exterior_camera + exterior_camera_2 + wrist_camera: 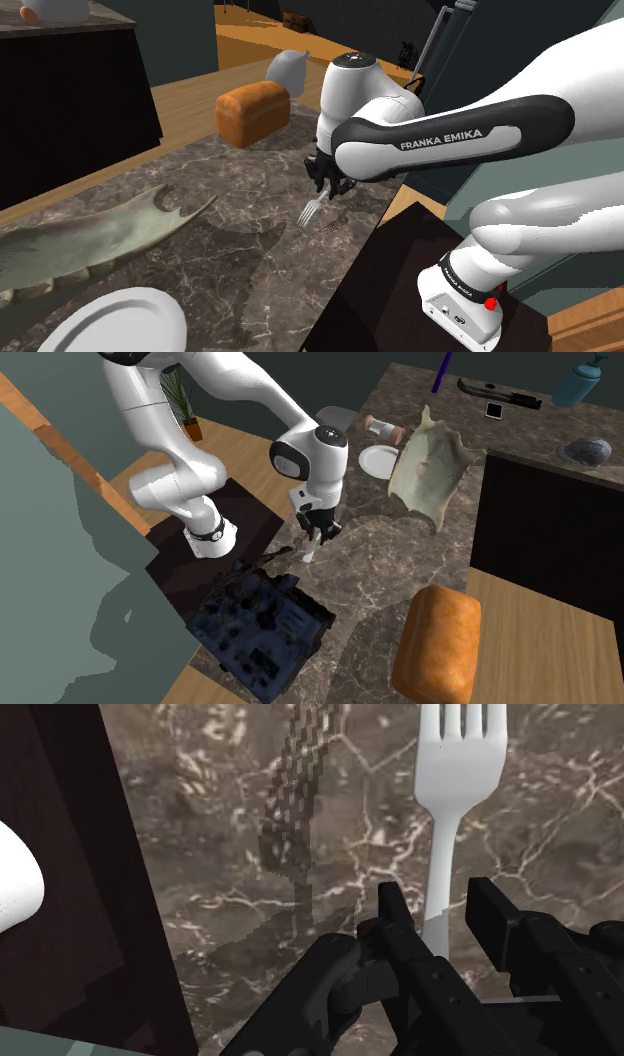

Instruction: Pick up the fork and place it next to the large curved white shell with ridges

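Fork: we see the white fork (pixel 455 794) held by its handle, tines pointing away from the hand. It hangs clear of the marble counter (pixel 250 230), and its shadow falls apart from it on the stone.
Gripper: the black gripper (pixel 440 909) has its jaws pinching the fork's handle, one finger on each side.
Shell: the pale ridged shell (pixel 100 235) lies on the same counter toward the shoulder view's left, well apart from the fork. A white plate (pixel 115 320) sits near it.
Done: we judge the pick-up complete, since the fork is gripped and off the surface.
Left: we judge that carrying the fork to the shell, lowering it alongside and letting go are all yet to be done.
Nearby: a brown loaf (pixel 255 110) sits near the counter's far edge, away from the likely path.
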`<state>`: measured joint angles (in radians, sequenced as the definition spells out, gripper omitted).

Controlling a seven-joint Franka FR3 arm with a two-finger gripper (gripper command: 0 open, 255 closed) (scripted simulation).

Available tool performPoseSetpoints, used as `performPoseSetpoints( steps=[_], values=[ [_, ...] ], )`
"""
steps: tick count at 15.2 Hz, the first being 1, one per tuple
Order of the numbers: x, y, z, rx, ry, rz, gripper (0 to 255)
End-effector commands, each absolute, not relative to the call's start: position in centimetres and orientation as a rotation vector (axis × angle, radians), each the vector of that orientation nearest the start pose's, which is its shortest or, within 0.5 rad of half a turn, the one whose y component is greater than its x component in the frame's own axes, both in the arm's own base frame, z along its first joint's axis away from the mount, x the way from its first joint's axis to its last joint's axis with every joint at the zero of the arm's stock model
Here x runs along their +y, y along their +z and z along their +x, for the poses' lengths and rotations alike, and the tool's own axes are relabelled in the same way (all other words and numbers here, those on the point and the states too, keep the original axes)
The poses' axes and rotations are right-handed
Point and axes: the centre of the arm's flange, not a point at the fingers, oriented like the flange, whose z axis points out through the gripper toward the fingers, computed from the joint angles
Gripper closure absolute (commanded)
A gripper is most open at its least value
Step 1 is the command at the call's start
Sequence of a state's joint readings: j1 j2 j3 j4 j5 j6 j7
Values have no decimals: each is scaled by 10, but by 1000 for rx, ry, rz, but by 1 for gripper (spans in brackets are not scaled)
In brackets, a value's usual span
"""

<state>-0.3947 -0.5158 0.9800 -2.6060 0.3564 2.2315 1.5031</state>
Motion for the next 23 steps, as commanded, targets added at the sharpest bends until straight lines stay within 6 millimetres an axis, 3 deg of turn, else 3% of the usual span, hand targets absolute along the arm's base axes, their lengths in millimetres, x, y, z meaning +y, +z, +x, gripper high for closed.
performPoseSetpoints(
  steps=[1, 23],
  values=[
    [217, 357, 346, 1852, -183, -2646, 255],
    [217, 473, 346, 1852, -183, -2646, 255]
  ],
)
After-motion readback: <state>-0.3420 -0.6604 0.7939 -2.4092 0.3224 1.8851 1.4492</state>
